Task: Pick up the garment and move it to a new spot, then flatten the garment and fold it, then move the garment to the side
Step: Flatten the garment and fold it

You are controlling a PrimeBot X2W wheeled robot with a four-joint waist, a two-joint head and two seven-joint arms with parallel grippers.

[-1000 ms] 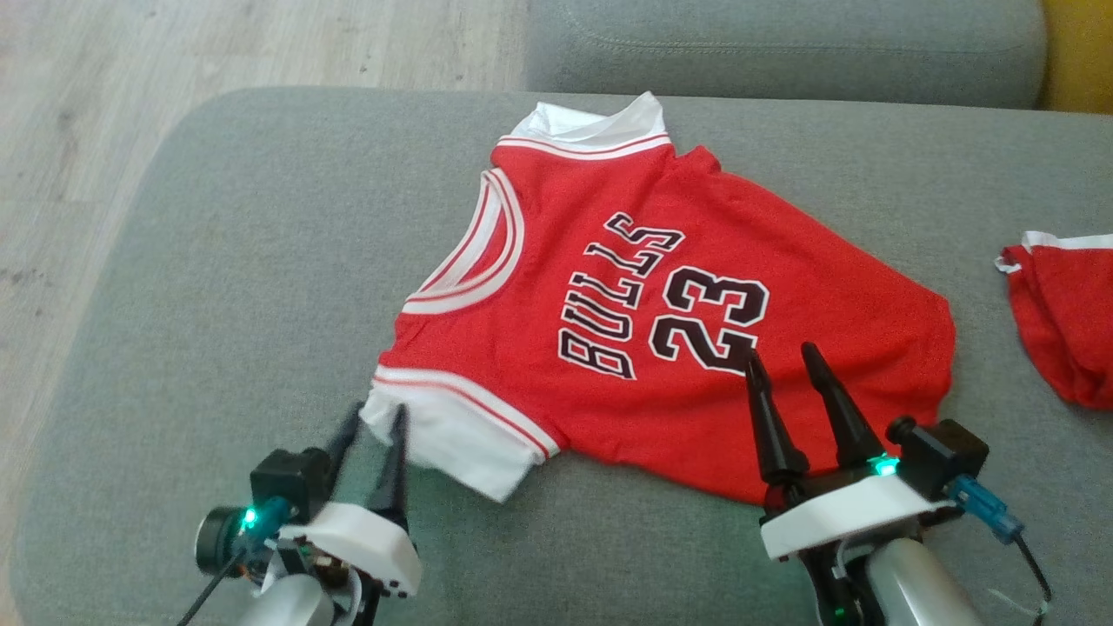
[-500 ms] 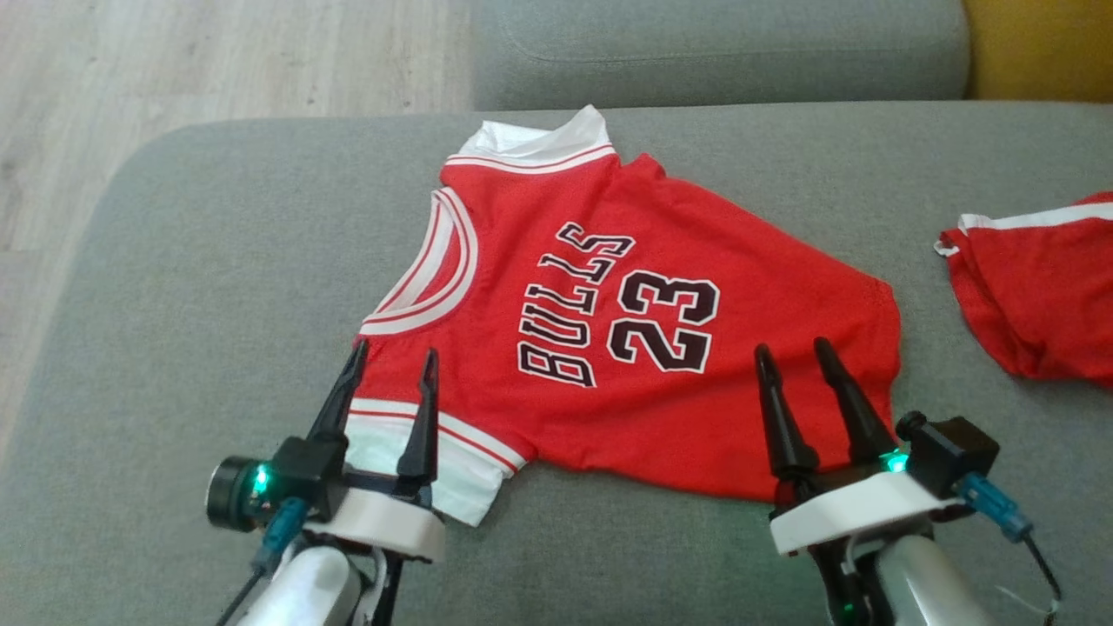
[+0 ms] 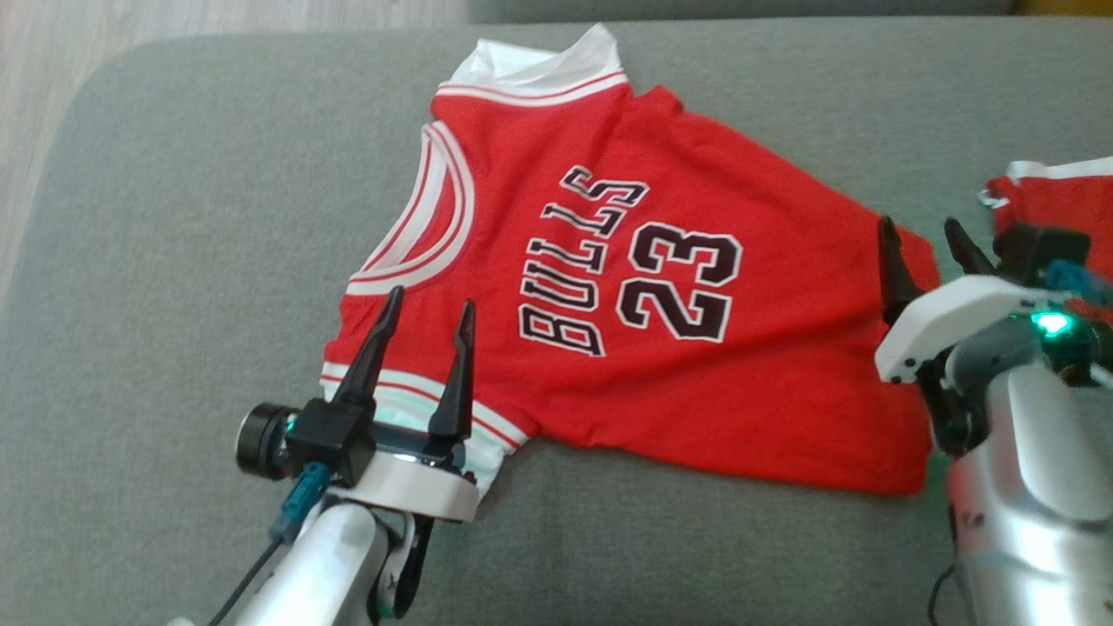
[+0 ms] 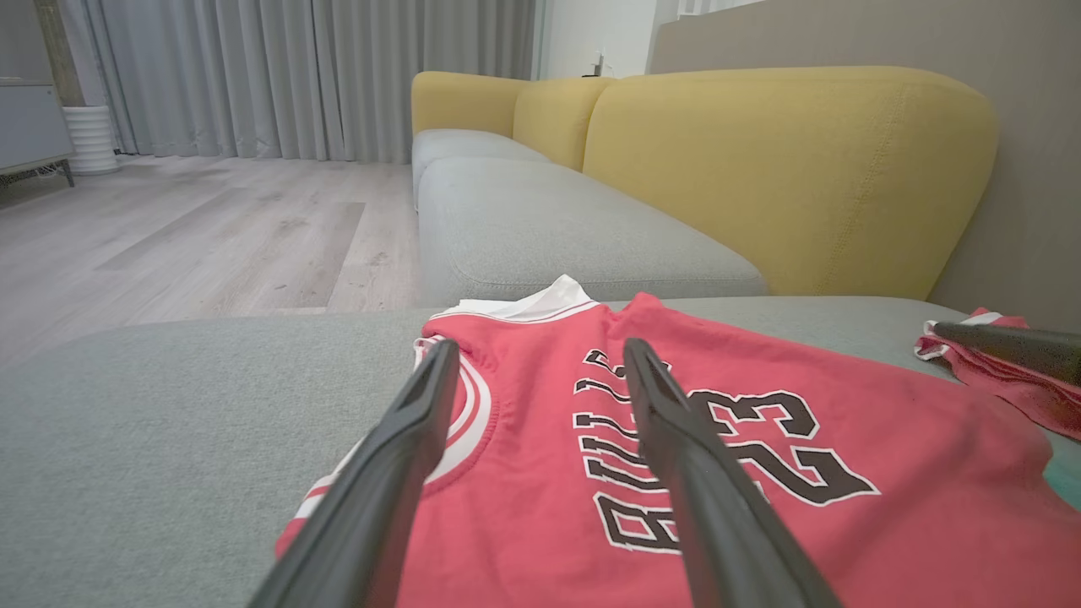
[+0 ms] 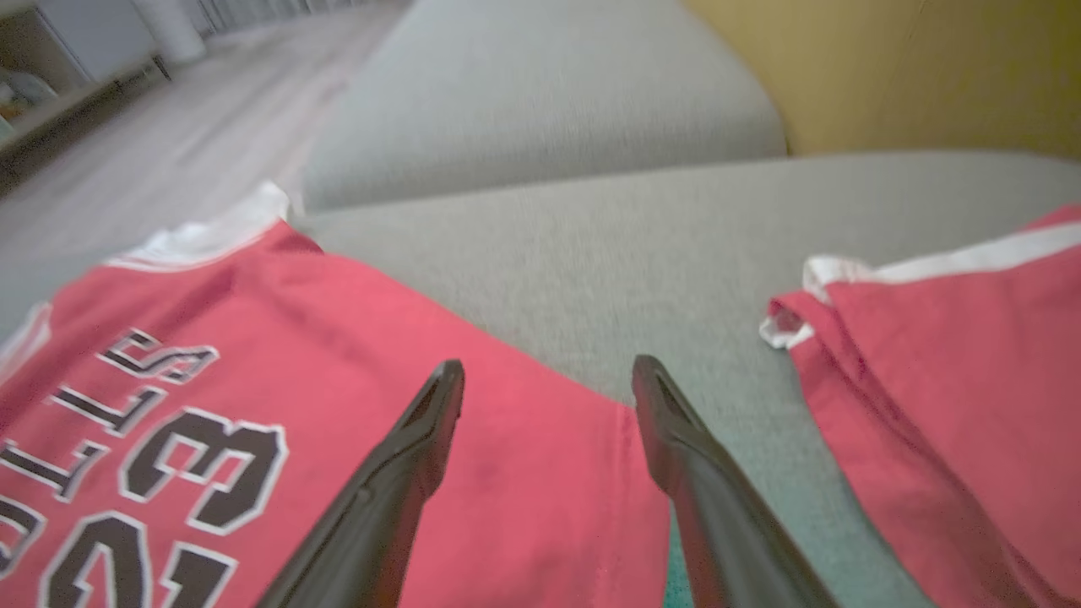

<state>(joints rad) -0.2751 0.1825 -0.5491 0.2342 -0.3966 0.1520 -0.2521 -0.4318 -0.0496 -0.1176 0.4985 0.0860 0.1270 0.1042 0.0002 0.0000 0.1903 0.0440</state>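
Note:
A red jersey (image 3: 626,287) with black "BULLS 23" lettering and white trim lies spread flat on the grey sofa seat (image 3: 191,261). My left gripper (image 3: 430,304) is open over the jersey's near left corner, by the white-trimmed shoulder; the jersey (image 4: 760,473) lies between and beyond its fingers in the left wrist view. My right gripper (image 3: 926,230) is open at the jersey's right hem edge. In the right wrist view its fingers straddle the jersey's (image 5: 253,405) hem corner, one over red cloth, one over grey seat.
A second red garment with white trim (image 3: 1056,187) lies at the right edge of the seat, also as the red garment (image 5: 954,363) close to my right gripper. Yellow sofa backrests (image 4: 785,169) rise behind. Wood floor (image 4: 186,228) lies off the seat's left edge.
The camera has tilted down and closer. My right gripper has swung from the jersey's near edge out to its right hem. My left gripper has moved forward over the jersey's corner.

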